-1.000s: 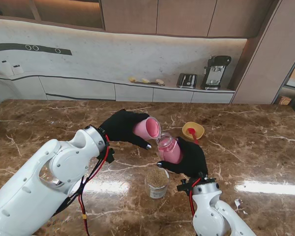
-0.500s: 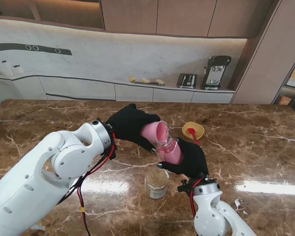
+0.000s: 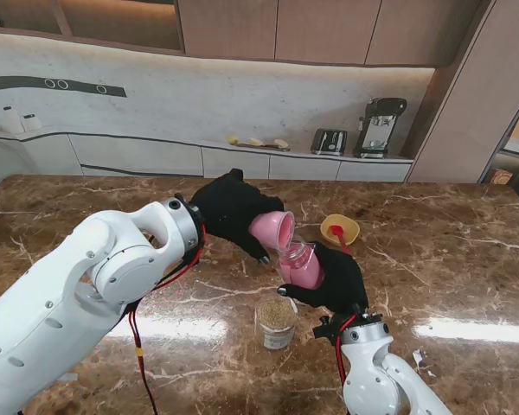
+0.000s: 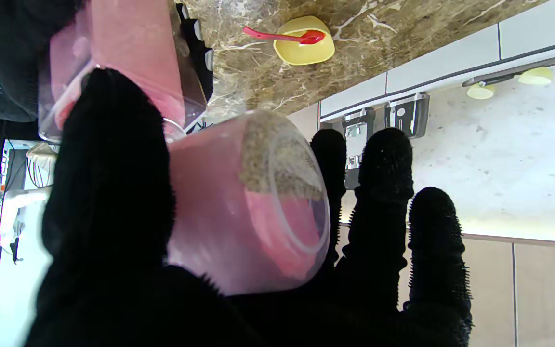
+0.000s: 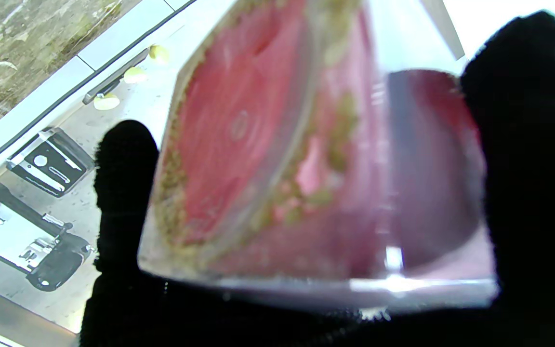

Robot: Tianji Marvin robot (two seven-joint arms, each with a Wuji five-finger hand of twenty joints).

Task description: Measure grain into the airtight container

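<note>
Left robot hand (image 3: pixel 229 212): grasping pink measuring cup (image 3: pixel 272 230), tipped, mouth at the container's rim.
Right robot hand (image 3: pixel 336 278): grasping airtight container (image 3: pixel 299 264), tilted toward the cup, raised off the desk (image 3: pixel 86 212).
Grain (image 4: pixel 277 159): gathered toward cup base.
Advice: tip slowly, keeping rims aligned.
Grain jar (image 3: pixel 277 322): nearer to me than both.

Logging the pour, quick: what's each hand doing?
Left hand: shut on the pink cup, tipped over the jar.
Right hand: shut on the jar.

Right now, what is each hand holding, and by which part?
Left hand: pink cup, around its body. Right hand: clear container, around its lower body.
</note>
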